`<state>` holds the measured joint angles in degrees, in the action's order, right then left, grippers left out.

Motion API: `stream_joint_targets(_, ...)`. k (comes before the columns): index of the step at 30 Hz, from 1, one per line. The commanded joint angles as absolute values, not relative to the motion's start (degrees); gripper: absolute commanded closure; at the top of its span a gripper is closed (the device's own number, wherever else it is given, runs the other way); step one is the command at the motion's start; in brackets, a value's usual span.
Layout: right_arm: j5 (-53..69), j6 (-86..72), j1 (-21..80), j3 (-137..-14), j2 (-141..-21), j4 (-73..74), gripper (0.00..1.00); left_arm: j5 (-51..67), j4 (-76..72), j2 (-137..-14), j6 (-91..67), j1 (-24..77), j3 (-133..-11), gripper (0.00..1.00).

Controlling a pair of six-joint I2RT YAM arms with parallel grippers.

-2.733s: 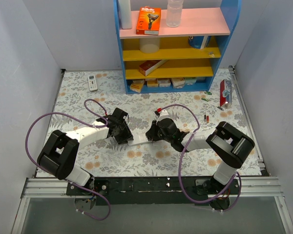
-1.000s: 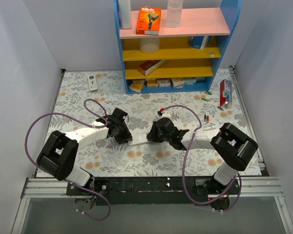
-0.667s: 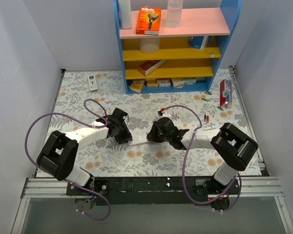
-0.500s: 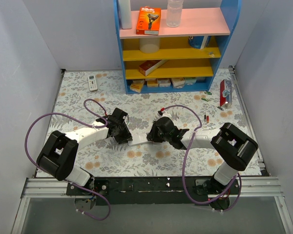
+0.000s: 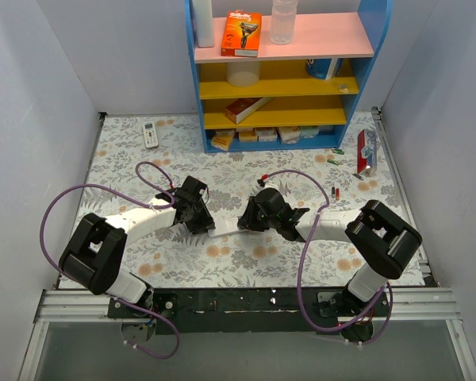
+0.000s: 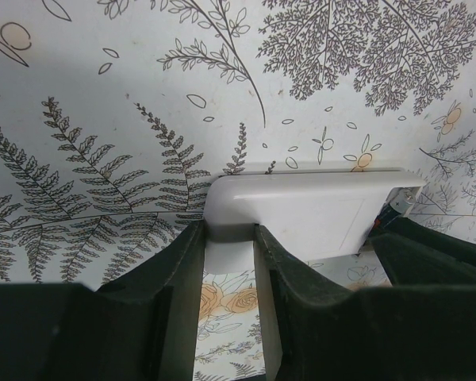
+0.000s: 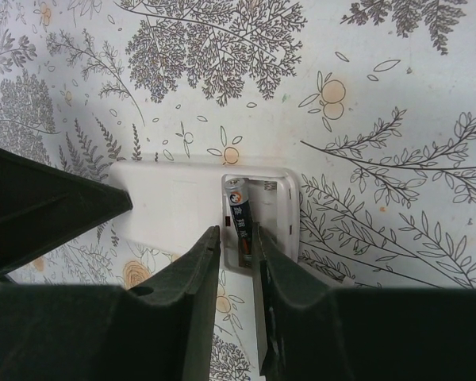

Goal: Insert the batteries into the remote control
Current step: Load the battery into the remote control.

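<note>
At the far left of the fern-printed table (image 5: 119,171) a small buttoned remote (image 5: 150,133) lies alone near the back wall. Nearer the middle, the left gripper (image 6: 226,258) is clamped on the left end of the remote control (image 6: 309,208), which lies flat on the cloth between the two arms with its smooth back up. At the bar's right end the battery compartment (image 7: 271,208) stands open. The right gripper (image 7: 236,255) pinches a battery (image 7: 239,218), dark with an orange band, and holds it tilted with its upper end inside that bay, along the bay's left side; the rest of the bay shows bare white plastic. Behind, the blue shelf unit (image 5: 365,59) holds an orange razor box (image 5: 242,33) and a clear bottle (image 5: 282,21) on its pink top board, with small boxes on the blue bottom board. Further right, two spare red batteries (image 5: 335,191) lie side by side on the table, well apart from the remote control, and a red pack (image 5: 363,151) sits near the right wall.
</note>
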<state>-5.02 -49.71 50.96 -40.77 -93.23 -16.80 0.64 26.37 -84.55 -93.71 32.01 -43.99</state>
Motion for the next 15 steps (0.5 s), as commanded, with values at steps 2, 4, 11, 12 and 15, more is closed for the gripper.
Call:
stream_joint_targets(2,-0.88,-51.33,51.33,-43.42,-91.49,-20.31,0.71,1.67,28.04,-84.64,-93.60,32.87,-42.10,0.73)
stream_joint_targets(4,-1.76,-51.15,51.33,-43.51,-91.41,-19.43,0.71,1.50,28.04,-84.46,-93.60,32.87,-42.10,0.73)
stream_joint_targets(11,-4.66,-50.19,51.24,-44.03,-90.97,-15.39,0.71,1.23,28.12,-84.64,-93.78,32.96,-41.92,0.59)
stream_joint_targets(12,-5.09,-49.92,51.24,-44.29,-91.05,-14.68,0.71,1.14,28.04,-84.64,-93.78,32.87,-42.01,0.58)
stream_joint_targets(15,-5.27,-49.22,51.24,-44.73,-90.97,-13.89,0.70,0.79,28.30,-84.38,-93.78,32.87,-42.01,0.54)
